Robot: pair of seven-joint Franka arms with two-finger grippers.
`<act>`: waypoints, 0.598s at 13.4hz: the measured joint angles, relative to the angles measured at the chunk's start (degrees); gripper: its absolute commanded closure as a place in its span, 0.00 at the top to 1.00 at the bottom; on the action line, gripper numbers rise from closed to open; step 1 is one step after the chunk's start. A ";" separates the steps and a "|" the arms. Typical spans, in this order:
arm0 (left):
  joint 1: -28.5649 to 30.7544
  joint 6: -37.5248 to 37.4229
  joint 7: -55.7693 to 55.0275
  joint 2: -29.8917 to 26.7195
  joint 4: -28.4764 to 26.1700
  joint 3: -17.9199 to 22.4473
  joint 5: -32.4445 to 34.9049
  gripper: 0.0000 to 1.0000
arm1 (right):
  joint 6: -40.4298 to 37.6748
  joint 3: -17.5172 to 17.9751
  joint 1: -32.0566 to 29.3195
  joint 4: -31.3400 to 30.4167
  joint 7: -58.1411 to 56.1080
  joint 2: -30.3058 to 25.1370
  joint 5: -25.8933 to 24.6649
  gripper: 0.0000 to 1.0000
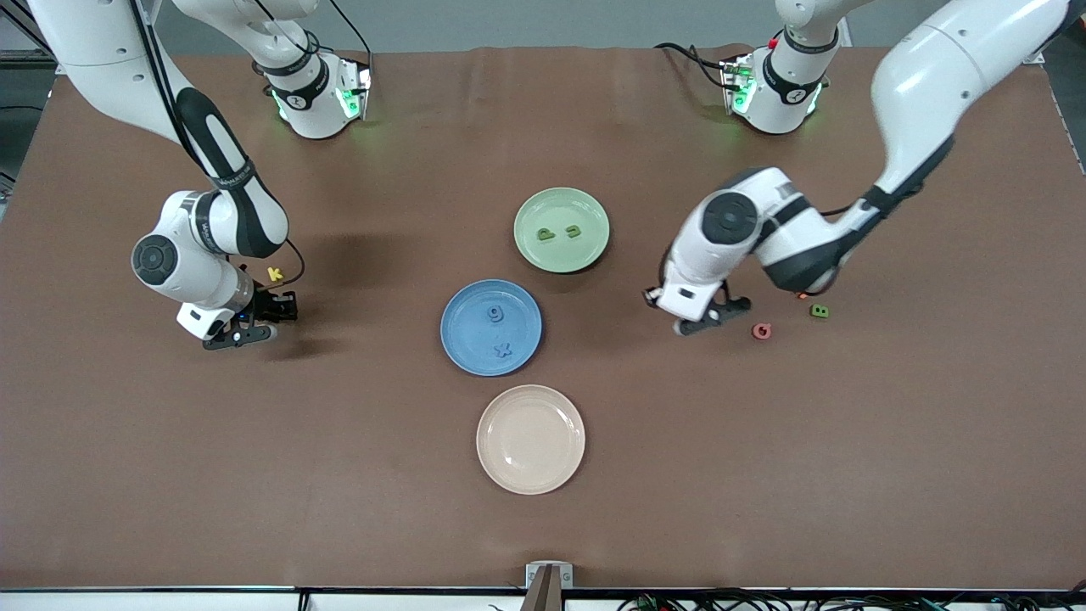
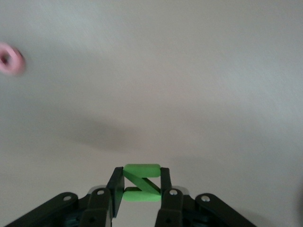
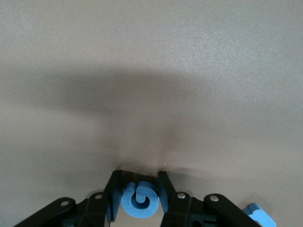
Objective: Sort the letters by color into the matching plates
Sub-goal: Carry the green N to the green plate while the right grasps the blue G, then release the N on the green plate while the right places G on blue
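My left gripper (image 2: 140, 171) is shut on a green Z-shaped letter (image 2: 142, 182); it is raised over the bare table (image 1: 708, 318) toward the left arm's end. My right gripper (image 3: 139, 177) is closing on a curled blue letter (image 3: 140, 199), down at the table (image 1: 246, 333) toward the right arm's end. The pale green plate (image 1: 560, 204) holds two green letters (image 1: 545, 233) (image 1: 573, 230). Nearer the front camera, the blue plate (image 1: 467, 331) holds a blue 9 (image 1: 495, 314) and a blue x (image 1: 504, 349). A green B (image 1: 820, 311) lies beside the left gripper.
A beige plate (image 1: 530, 439) stands nearest the front camera. A yellow K (image 1: 274, 273) lies by the right gripper, and another blue piece (image 3: 258, 215) shows beside it. A red 6 (image 1: 762, 331) and an orange bit (image 1: 802, 295) lie near the left gripper.
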 measured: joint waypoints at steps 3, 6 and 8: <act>-6.91 0.07 -10.71 0.03 -0.03 0.01 -0.17 0.01 | -0.27 0.00 -0.04 -0.01 0.01 -0.29 0.00 0.21; -12.73 2.31 -20.54 0.44 -0.08 0.15 -0.28 0.02 | -0.29 0.02 -0.04 0.03 0.01 -0.28 0.00 0.19; -16.25 4.30 -24.87 0.83 -0.13 0.88 -0.28 0.02 | -0.24 0.15 0.06 0.14 0.01 -0.27 -0.01 0.19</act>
